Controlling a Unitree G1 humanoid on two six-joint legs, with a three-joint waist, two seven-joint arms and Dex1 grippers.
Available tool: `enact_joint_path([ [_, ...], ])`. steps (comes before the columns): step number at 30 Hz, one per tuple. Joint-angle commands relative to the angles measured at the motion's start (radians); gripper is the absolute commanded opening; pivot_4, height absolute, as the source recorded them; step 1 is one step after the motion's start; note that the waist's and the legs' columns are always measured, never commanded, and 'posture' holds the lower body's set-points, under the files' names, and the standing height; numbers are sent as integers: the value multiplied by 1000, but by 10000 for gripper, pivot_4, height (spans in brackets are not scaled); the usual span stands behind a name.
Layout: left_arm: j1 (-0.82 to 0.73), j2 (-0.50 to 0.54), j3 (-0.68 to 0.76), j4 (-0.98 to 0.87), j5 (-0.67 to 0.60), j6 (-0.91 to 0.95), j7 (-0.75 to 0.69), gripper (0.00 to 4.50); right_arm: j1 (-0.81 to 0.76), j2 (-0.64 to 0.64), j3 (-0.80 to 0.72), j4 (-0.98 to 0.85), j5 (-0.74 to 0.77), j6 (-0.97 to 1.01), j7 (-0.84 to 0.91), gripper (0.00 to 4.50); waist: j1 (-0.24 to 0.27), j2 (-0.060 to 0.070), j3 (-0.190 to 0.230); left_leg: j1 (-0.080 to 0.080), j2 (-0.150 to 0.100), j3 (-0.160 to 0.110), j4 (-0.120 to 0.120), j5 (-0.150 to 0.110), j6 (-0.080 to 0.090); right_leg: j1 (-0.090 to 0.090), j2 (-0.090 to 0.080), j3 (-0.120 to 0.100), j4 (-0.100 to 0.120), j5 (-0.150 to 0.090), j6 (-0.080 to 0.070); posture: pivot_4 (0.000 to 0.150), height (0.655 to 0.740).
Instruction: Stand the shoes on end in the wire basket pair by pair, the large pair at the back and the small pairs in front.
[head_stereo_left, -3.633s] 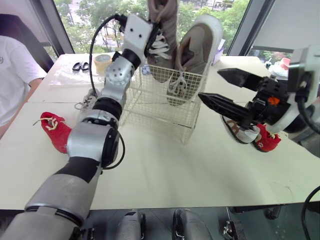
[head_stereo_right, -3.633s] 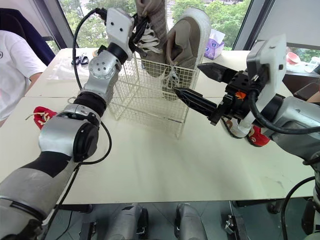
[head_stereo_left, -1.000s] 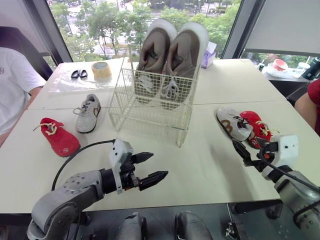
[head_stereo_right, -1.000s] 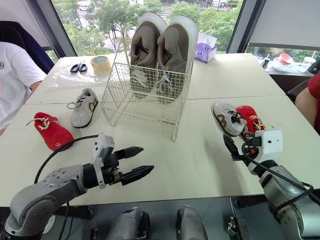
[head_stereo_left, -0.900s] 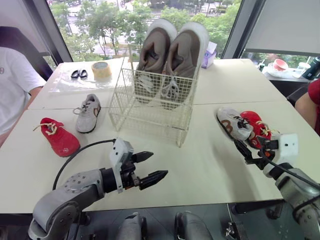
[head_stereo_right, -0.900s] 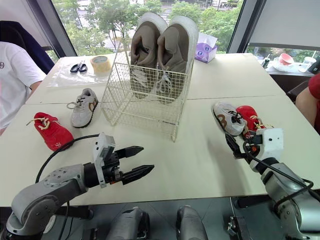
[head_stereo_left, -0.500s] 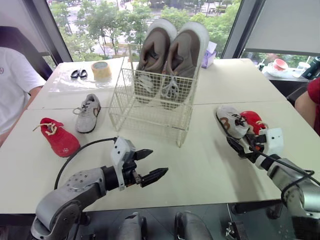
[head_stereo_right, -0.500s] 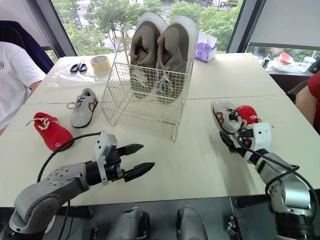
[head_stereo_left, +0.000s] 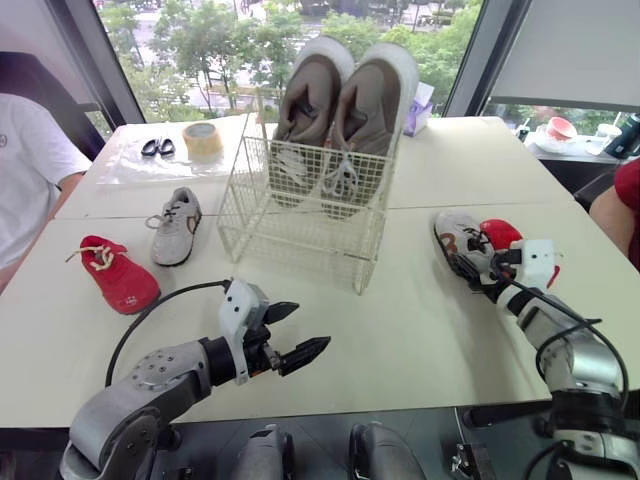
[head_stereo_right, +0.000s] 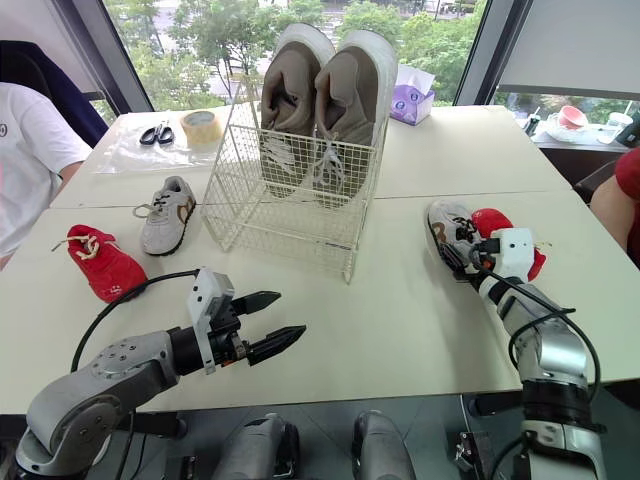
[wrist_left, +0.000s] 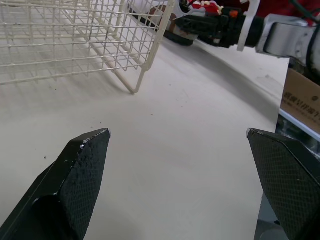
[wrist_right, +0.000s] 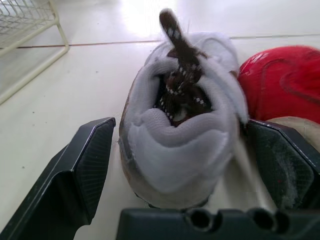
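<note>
The wire basket (head_stereo_left: 300, 215) stands mid-table with the large brown pair (head_stereo_left: 345, 110) on end at its back. To its left lie a small grey shoe (head_stereo_left: 176, 226) and a small red shoe (head_stereo_left: 120, 275). On the right another small grey shoe (head_stereo_left: 455, 238) lies beside a second red shoe (head_stereo_left: 503, 236). My right gripper (wrist_right: 177, 125) is open, its fingers on either side of that grey shoe (wrist_right: 182, 135) at the heel. Low over the table's front, my left gripper (head_stereo_left: 290, 335) is open and holds nothing.
Scissors (head_stereo_left: 158, 147) and a tape roll (head_stereo_left: 204, 137) lie at the back left, a purple tissue box (head_stereo_right: 411, 104) behind the basket. A person in a white shirt (head_stereo_left: 25, 170) sits at the left edge, a red sleeve (head_stereo_left: 625, 190) at the right.
My right gripper has moved away from me to the grey shoe and now straddles its heel. The left gripper has come down and back towards me, and opened.
</note>
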Motion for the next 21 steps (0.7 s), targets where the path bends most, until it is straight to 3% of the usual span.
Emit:
enact_joint_path([
  [1,-13,18,-1,-35,-7,-2,-11,44864,-51,12,14,57,-37,-55,5,45000,0,0,0,0,0,0,0,0,0,0,0,0,0,0,0,1500,7400],
  [3,-12,32,6,-38,-16,8,-15,44864,-67,15,32,98,-68,-73,0,45000,0,0,0,0,0,0,0,0,0,0,0,0,0,1,-1,1500,7400],
  [4,-10,41,15,-40,-23,17,-13,44982,-74,20,33,116,-78,-81,-11,42405,1,0,0,0,0,0,0,0,0,0,0,0,0,1,-1,1500,7400],
  [10,-37,120,120,-54,-141,163,53,45000,-79,48,32,124,-85,-107,-19,19097,-5,-1,0,0,1,0,0,0,0,0,0,0,0,0,1,1500,7400],
  [11,-47,137,148,-45,-182,187,54,45000,-79,54,28,116,-85,-110,-30,16729,-6,0,0,0,1,-1,0,0,0,1,0,0,0,-1,1,1500,7400],
  [12,-76,172,244,5,-314,195,12,45000,-85,49,14,66,-94,-138,-54,14977,-7,-1,0,0,1,-1,0,0,0,0,0,0,0,-1,1,1500,7400],
  [14,-153,246,417,150,-601,220,-34,45000,-127,32,-8,-65,-107,-181,-97,14977,-8,2,3,0,1,-1,0,0,0,-1,0,0,1,-1,1,1500,7400],
  [16,-229,288,498,271,-765,214,-9,45000,-196,13,-20,-154,-103,-184,-126,14977,-9,6,6,-3,1,0,0,0,-1,-5,0,0,3,-1,2,1500,7400],
  [18,-289,312,532,356,-855,205,32,45000,-253,-4,-31,-204,-96,-174,-147,14977,-17,10,8,-2,0,0,0,0,-1,-5,-1,0,3,-1,2,1500,7400],
  [21,-471,320,538,515,-933,175,72,45000,-458,-99,-50,-255,-78,-161,-123,14977,-19,8,11,-2,-1,0,-1,0,0,-4,-1,0,4,1,6,1500,7400],
])
